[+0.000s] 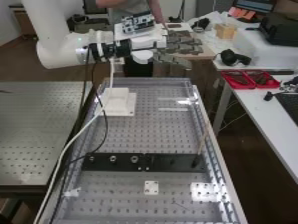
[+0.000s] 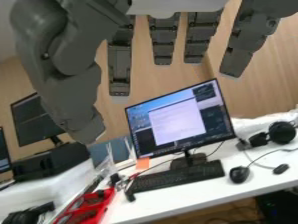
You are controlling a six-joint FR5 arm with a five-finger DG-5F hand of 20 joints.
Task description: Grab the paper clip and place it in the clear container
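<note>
In the high view the hand is held up past the bench's far end, well above the perforated plate, its fingers straight and pointing right. In the wrist view the same hand has its fingers extended and apart, with the thumb off to one side and nothing between them. Pale glints and a faint see-through outline lie on the plate's far right part; I cannot tell if that is the clear container. A tiny thin mark lies on the near part; whether it is the paper clip I cannot tell.
A white block stands at the plate's far left. A dark bar with round fittings crosses the plate, a thin stick rising at its right end. Cables run down the left side. Red trays sit on the right-hand table.
</note>
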